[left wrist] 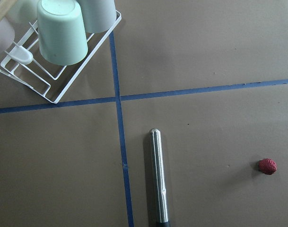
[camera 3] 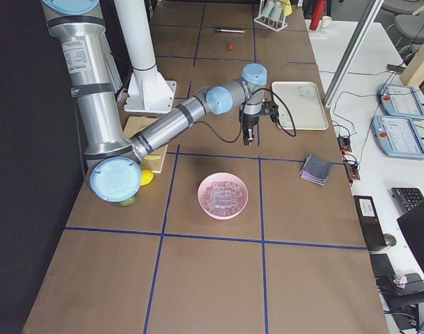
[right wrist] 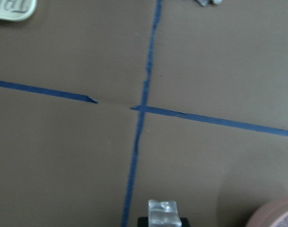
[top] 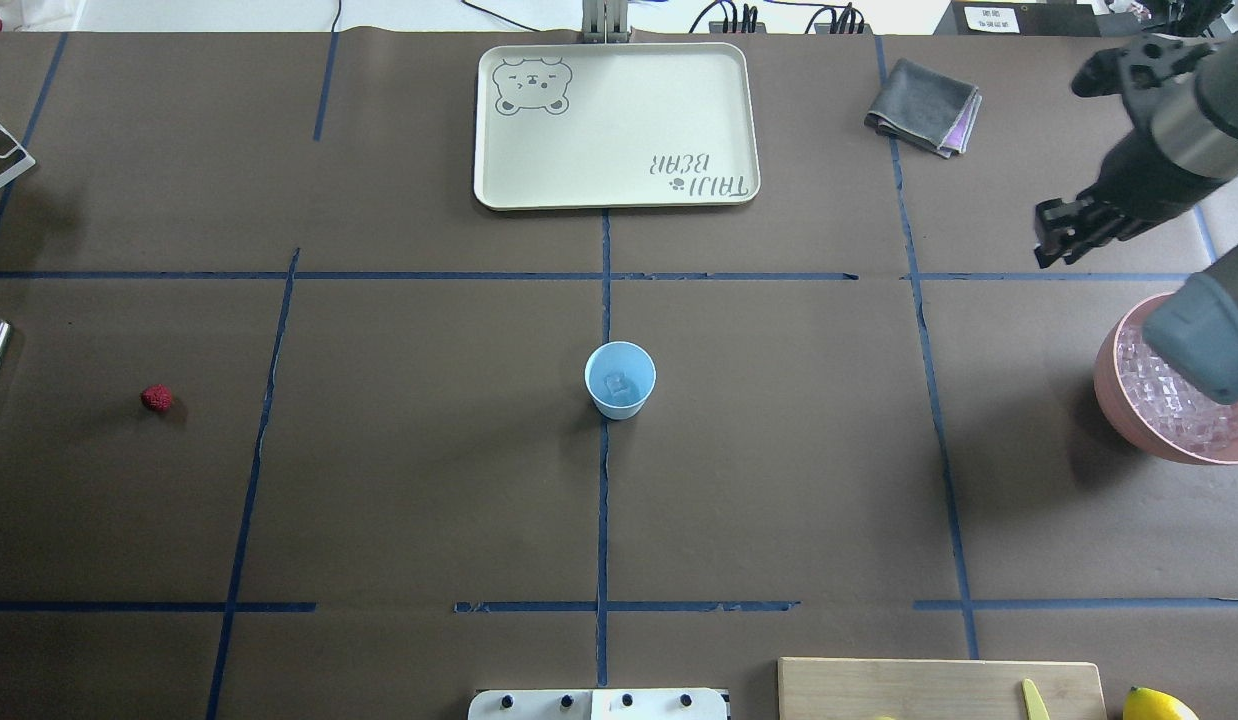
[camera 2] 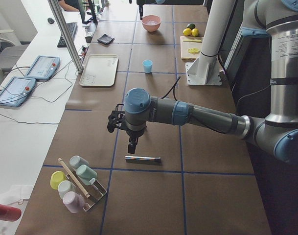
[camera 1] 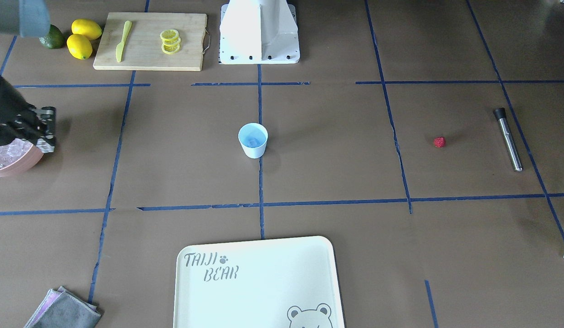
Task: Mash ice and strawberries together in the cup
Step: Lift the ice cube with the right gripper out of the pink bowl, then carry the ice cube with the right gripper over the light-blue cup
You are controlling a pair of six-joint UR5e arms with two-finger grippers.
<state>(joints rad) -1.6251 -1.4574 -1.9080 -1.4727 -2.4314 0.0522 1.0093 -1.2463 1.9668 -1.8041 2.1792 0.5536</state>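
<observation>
The pale-blue cup (top: 620,380) stands upright at the table's middle with one clear ice cube inside; it also shows in the front view (camera 1: 253,140). My right gripper (top: 1051,236) hovers beyond the pink bowl (top: 1109,390) of ice cubes (top: 1179,400) and is shut on one ice cube (right wrist: 162,213). The red strawberry (top: 157,398) lies alone far to the left, also in the left wrist view (left wrist: 267,166). My left gripper (camera 2: 131,146) hangs above a metal rod (left wrist: 159,177); I cannot tell whether it is open or shut.
A cream tray (top: 615,190) lies at the far middle, a grey cloth (top: 924,120) to its right. A cutting board (camera 1: 150,59) with lemon slices and a knife, lemons (camera 1: 79,45) and an avocado sit near the base. A wire rack of cups (left wrist: 58,42) stands at the left end.
</observation>
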